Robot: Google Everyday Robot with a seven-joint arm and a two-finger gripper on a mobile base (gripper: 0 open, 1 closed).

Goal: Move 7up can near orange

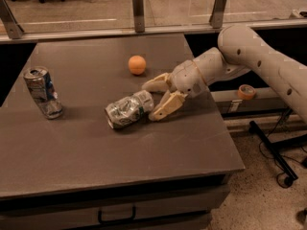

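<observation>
Table (pixel 96 147): grey-brown top, viewed from its front side.

Far left, a silver blue-marked can (pixel 42 92) stands upright near the left edge, its body somewhat crumpled.

Well apart from it, toward the middle of the table, the 7up can (pixel 128 110) lies on its side. It is dented, with green and white markings showing. One end faces front-left; the other points right and toward the back.

The orange (pixel 137 64) sits behind the 7up can, nearer the table's far edge, with bare table between the two.

Just right of the 7up can is the end effector (pixel 149 101), low over the table, its two pale fingers partly open. One fingertip is behind the can's right end and the other in front of it, so that end lies between them. The front finger (pixel 165 108) looks to touch the can; I cannot tell whether the rear one does. The can is not clamped.

The pale arm (pixel 259 61) reaches in from the right, over the table's right edge. Beyond that edge and lower down, a roll of tape (pixel 246 91) rests on a ledge.
</observation>
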